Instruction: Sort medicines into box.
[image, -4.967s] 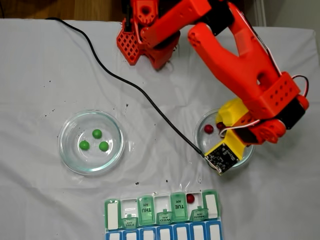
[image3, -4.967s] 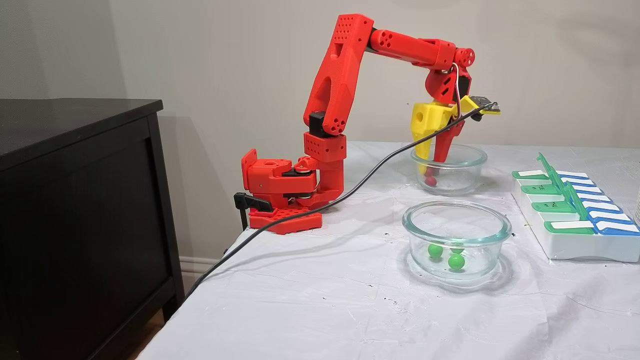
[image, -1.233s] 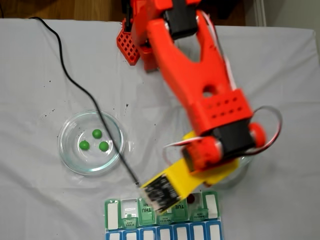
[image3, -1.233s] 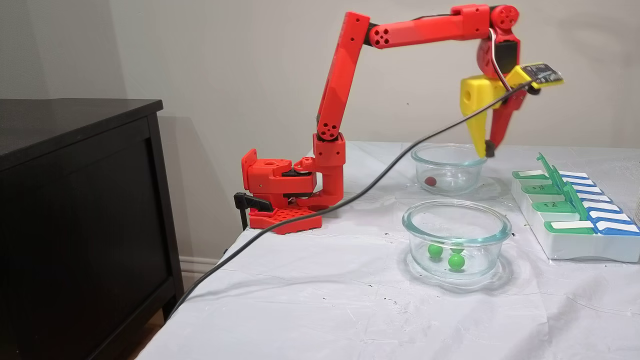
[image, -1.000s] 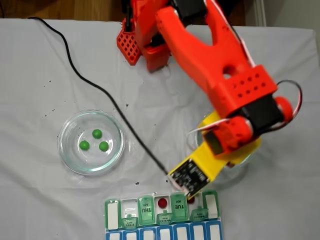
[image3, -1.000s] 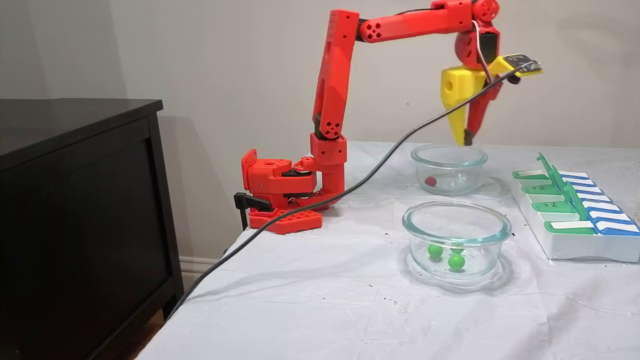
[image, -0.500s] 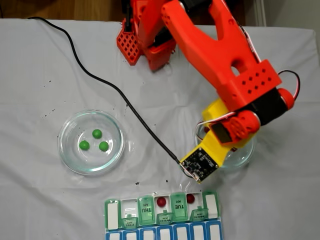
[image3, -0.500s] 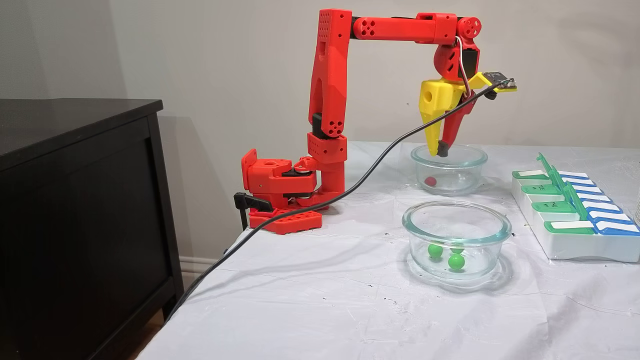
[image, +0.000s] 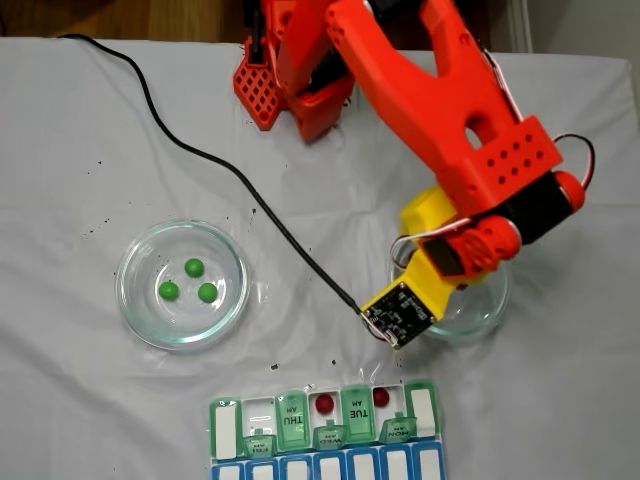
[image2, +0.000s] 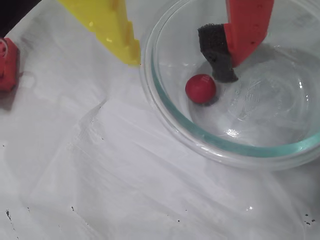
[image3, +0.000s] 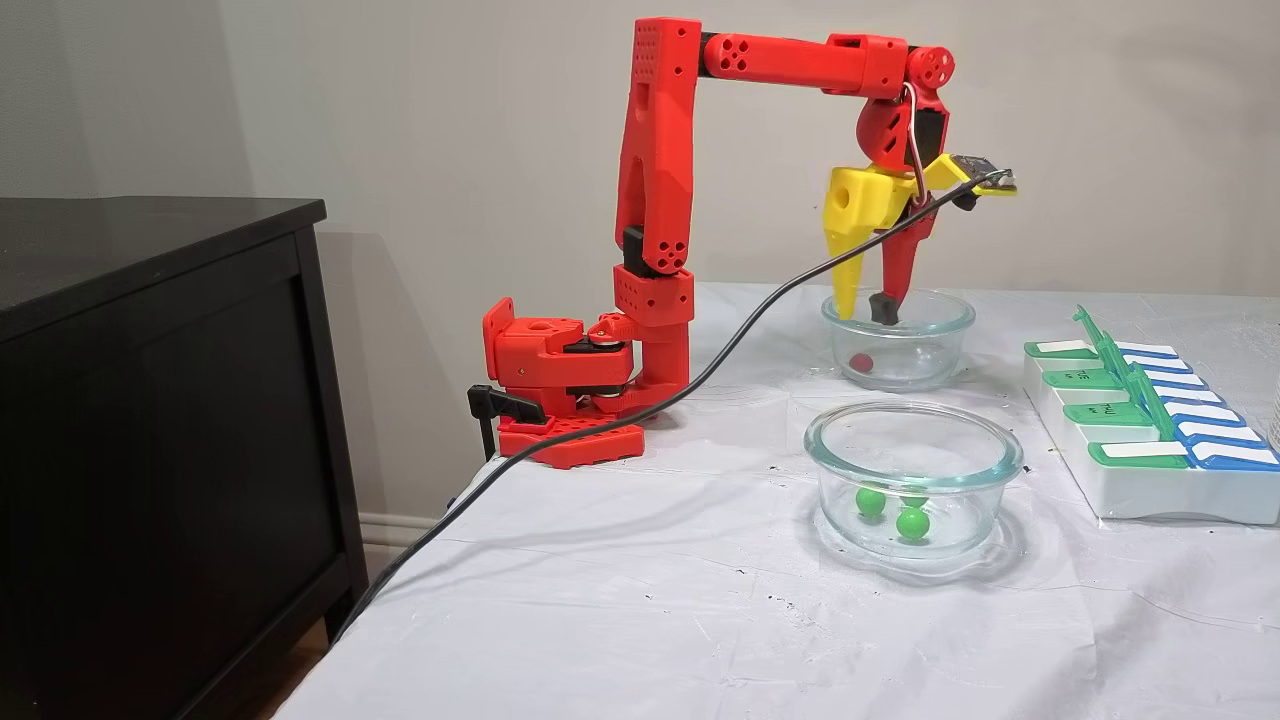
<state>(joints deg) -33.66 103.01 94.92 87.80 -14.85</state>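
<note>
In a fixed view from above, going from left to right, a glass dish (image: 181, 284) on the white counter (image: 80, 150) holds three green balls (image: 189, 282), then the green pill box (image: 323, 417) lies at the bottom edge with two red balls (image: 324, 403) already resting in its open compartments, and on the right the red arm (image: 450, 110) reaches over a second dish (image: 490, 305). In the wrist view, the pincer (image2: 182, 62) is apart and holds nothing: the yellow finger (image2: 112, 27) hangs outside the glass rim, while the red finger with its black pad (image2: 217, 52) is inside the dish, just beside the last red ball (image2: 201, 88). The next step seems to be to grasp this ball. The risk is that the yellow finger comes down on the rim, or closes against the glass wall, so that the dish slides or tips on the cloth. The ball is also round and smooth, so a push from one pad alone could make it roll away over the curved bottom
</note>
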